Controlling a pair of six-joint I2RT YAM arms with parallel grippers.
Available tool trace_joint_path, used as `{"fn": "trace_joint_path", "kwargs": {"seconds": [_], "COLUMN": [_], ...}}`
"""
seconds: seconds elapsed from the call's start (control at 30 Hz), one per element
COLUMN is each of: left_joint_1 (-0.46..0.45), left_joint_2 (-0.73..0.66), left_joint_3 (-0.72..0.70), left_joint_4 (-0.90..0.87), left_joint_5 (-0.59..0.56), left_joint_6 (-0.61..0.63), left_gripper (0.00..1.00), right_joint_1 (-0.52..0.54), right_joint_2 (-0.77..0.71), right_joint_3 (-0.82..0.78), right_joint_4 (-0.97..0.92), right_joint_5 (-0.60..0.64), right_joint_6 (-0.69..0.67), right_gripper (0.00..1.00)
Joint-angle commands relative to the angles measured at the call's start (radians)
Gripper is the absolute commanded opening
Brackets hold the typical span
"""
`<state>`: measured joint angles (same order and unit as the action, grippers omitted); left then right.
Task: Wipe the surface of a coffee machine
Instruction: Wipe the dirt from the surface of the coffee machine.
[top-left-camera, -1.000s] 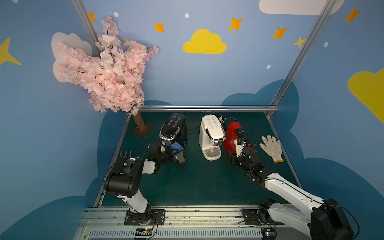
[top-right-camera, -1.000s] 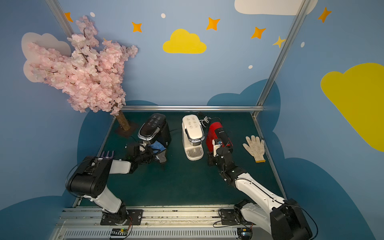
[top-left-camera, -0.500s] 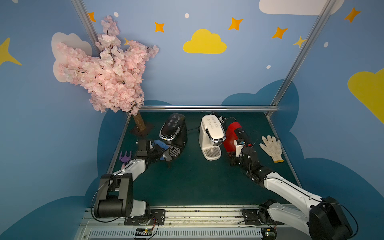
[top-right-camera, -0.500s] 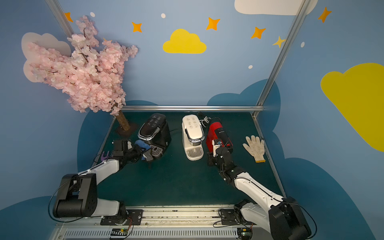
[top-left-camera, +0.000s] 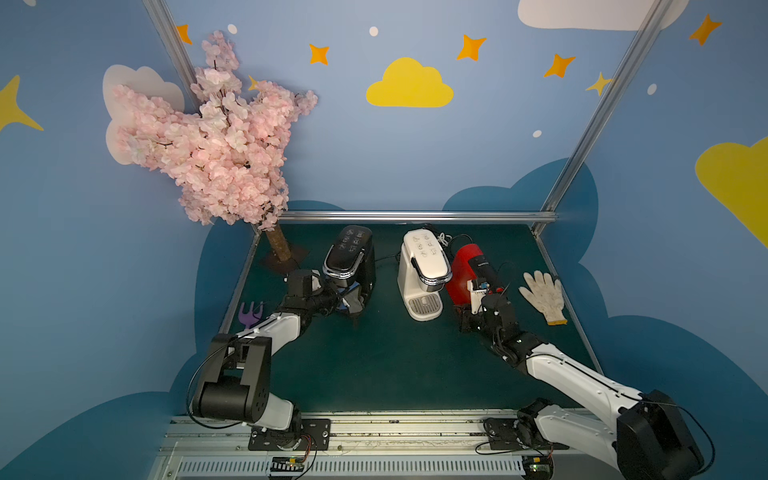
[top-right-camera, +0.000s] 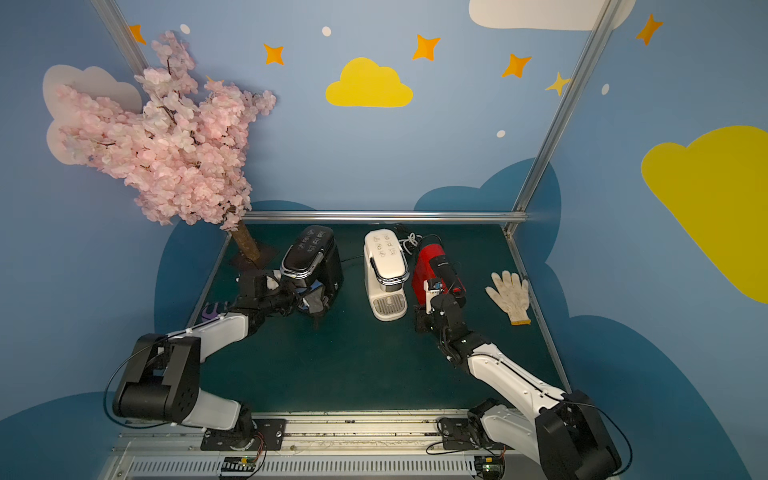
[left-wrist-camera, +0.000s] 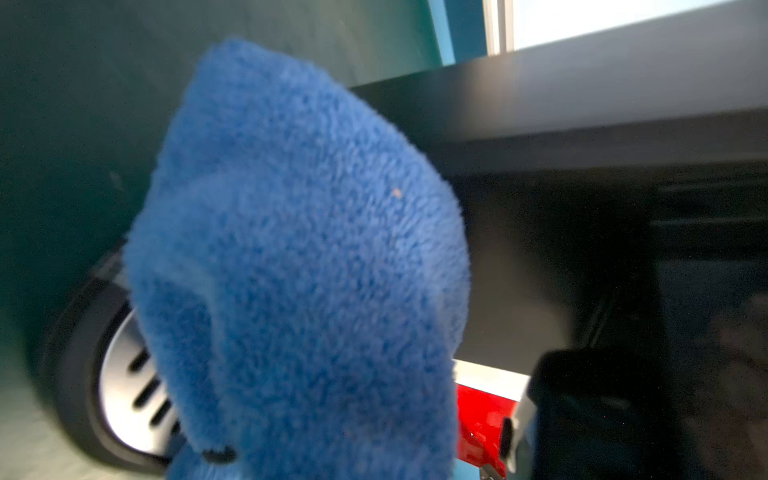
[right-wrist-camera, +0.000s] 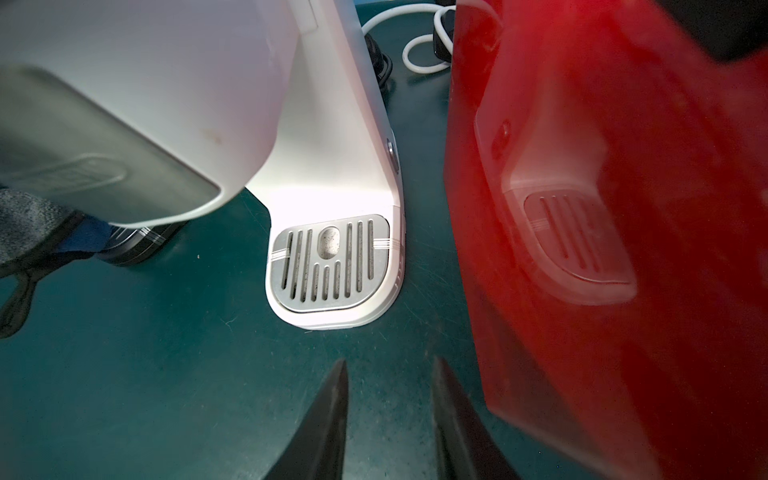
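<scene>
Top views, one cream coffee machine (top-left-camera: 424, 266), two others (top-left-camera: 351, 257) (top-left-camera: 467, 270), left claw (top-left-camera: 331, 298) pinching cloth (left-wrist-camera: 307, 249), right claw (right-wrist-camera: 388, 365) spread

Left to right stand a brewer (top-left-camera: 351, 259), the coffee machine (top-left-camera: 424, 266), a third machine (top-left-camera: 464, 272).

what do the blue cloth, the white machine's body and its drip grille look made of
Blue cloth: fuzzy looped pile, likely microfibre or terry.
Coffee machine body: smooth cream shell with soft sheen, probably moulded plastic.
Drip grille: matte silver, slotted, speckled; looks like brushed metal, possibly coated plastic.
</scene>
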<state>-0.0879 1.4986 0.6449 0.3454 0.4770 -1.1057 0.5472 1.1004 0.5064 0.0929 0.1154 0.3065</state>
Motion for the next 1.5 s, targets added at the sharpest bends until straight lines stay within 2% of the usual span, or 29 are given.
{"fn": "trace_joint_path", "kwargs": {"seconds": [0.0,0.33,0.47,0.57,0.73,0.97,1.07,1.23,1.47], "left_joint_1": [-0.033,0.013,0.031,0.035,0.053,0.123,0.128,0.103,0.012], "left_joint_2": [0.047,0.262,0.289,0.255,0.133,-0.056,-0.089,-0.106,-0.198], "left_joint_3": [-0.008,-0.114,-0.124,-0.125,-0.114,-0.103,-0.110,-0.130,-0.143], "left_joint_4": [0.081,0.311,0.343,0.289,0.100,-0.127,-0.131,-0.017,0.005], "left_joint_5": [0.003,0.022,0.032,0.014,-0.052,-0.111,-0.096,-0.034,-0.113], "left_joint_6": [-0.045,-0.109,-0.107,-0.069,0.037,0.154,0.145,0.055,-0.007], "left_gripper": [0.03,0.03,0.03,0.03,0.03,0.03,0.03,0.03,0.03], "right_joint_1": [0.005,0.004,0.004,0.003,0.003,0.004,0.004,0.004,0.005], "right_joint_2": [-0.016,-0.040,-0.040,-0.033,-0.025,-0.029,-0.030,-0.016,-0.014], "right_joint_3": [0.019,0.014,0.013,0.014,0.015,0.014,0.013,0.017,0.015], "right_joint_4": [-0.003,-0.014,-0.012,-0.008,-0.008,-0.006,-0.004,-0.001,0.001], "right_joint_5": [0.009,0.023,0.024,0.022,0.020,0.018,0.018,0.007,0.007], "right_joint_6": [-0.001,-0.004,-0.004,-0.003,-0.003,-0.001,-0.001,0.001,0.001], "right_gripper": [0.35,0.35,0.35,0.35,0.35,0.35,0.35,0.35,0.35]}}
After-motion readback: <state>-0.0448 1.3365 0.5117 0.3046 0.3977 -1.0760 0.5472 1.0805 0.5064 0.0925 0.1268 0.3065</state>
